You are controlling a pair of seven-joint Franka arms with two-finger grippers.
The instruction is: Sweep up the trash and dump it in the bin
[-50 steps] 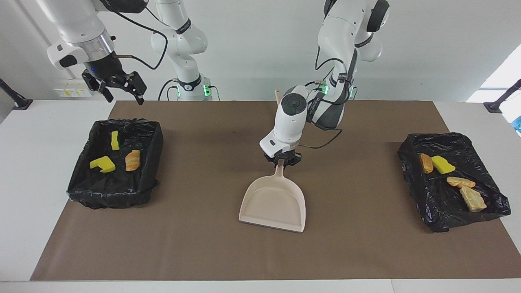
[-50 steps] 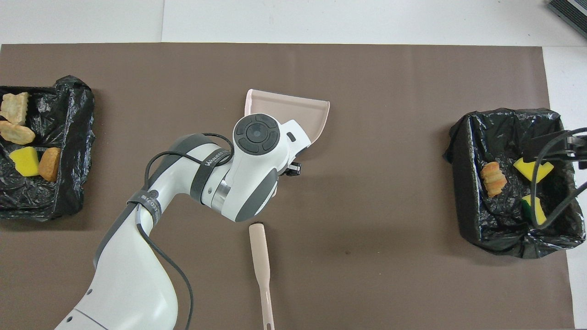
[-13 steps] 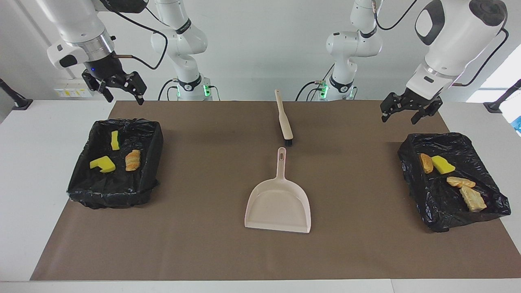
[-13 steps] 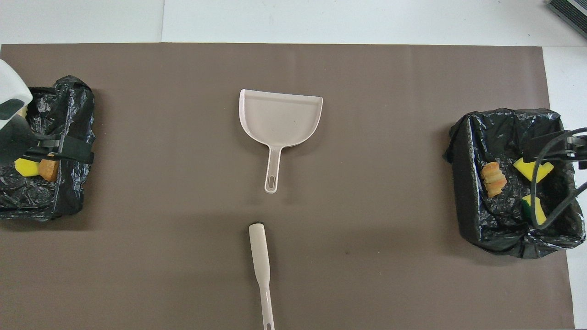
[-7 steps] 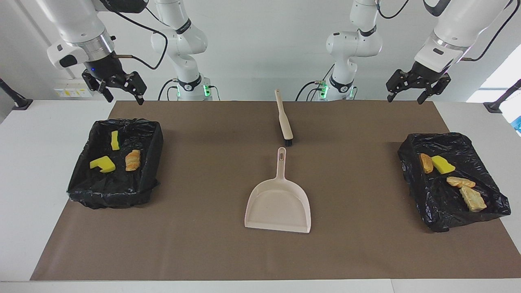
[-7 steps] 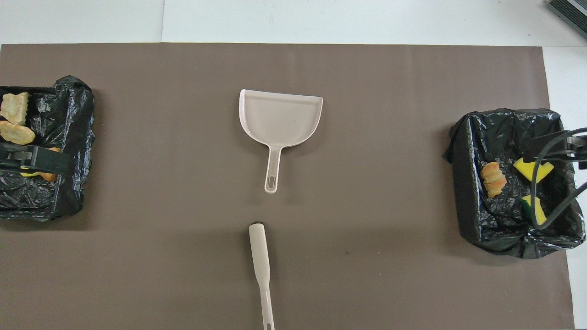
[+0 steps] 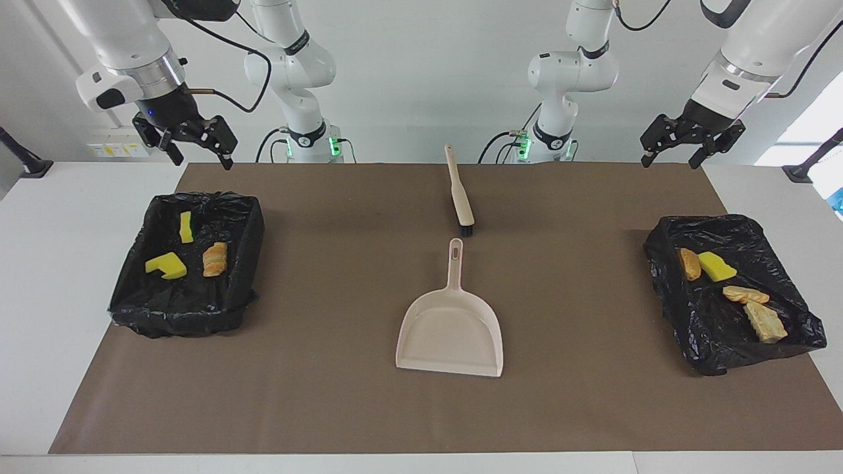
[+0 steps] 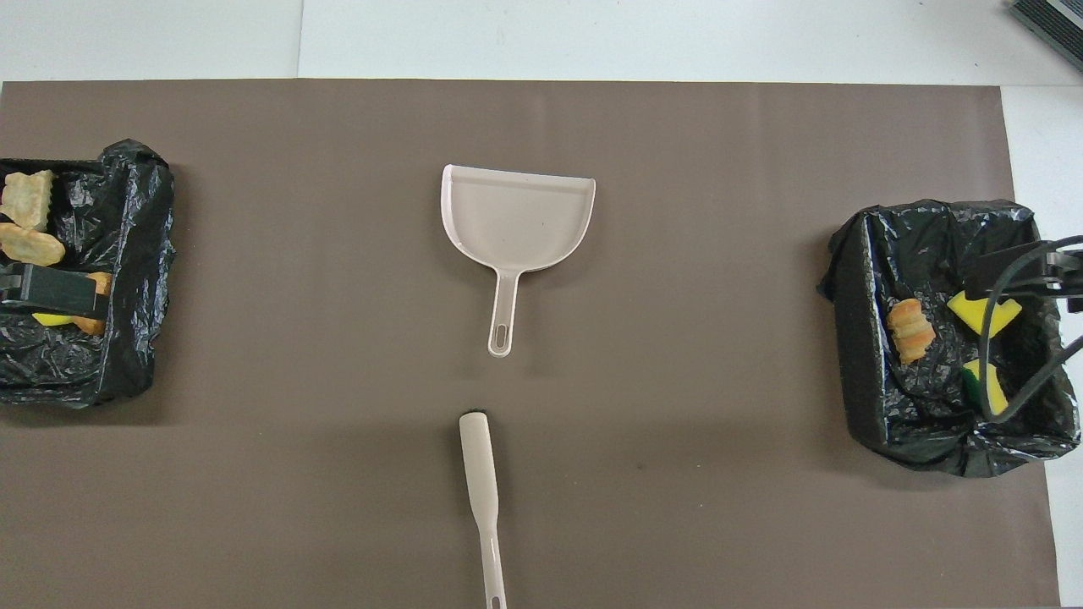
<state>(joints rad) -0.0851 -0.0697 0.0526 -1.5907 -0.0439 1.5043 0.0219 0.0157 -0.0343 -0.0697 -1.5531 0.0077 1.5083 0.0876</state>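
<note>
A: Start at the right arm's end of the tabletop (image 7: pixel 39 276). What do you see?
B: The right pincer (image 7: pixel 195 150) hangs in the air with its fingers apart and nothing between them, over the tabletop just beside the near edge of a black-lined bin (image 7: pixel 240 217). In that bin lie three scraps of the trash: a yellow piece with a dark green top (image 8: pixel 984 386) standing on edge, a flat yellow piece (image 7: pixel 166 264), and an orange ridged piece (image 7: pixel 215 258).
A: And the middle?
B: A beige dustpan (image 7: pixel 450 329) lies flat on the brown mat (image 7: pixel 329 395), its handle pointing toward the robots. Nearer to the robots, a beige hand brush (image 7: pixel 459 194) lies in line with that handle, black bristles toward the pan, apart from the handle's tip by a small gap.
A: Anything in the pan?
B: Only its bare floor shows.
A: Then the left arm's end?
B: The left pincer (image 7: pixel 679 149) is up in the air, fingers spread and holding nothing, over the mat's corner near the second black-lined bin (image 7: pixel 724 359). Four scraps lie in that one: an orange piece (image 7: pixel 689 263) touching a yellow one (image 7: pixel 716 266), then a tan-orange piece (image 7: pixel 745 294), and a tan ridged piece (image 7: pixel 764 322) farthest from the robots.
A: Any scraps loose on the mat?
B: All seven I can see are in the two bins
</note>
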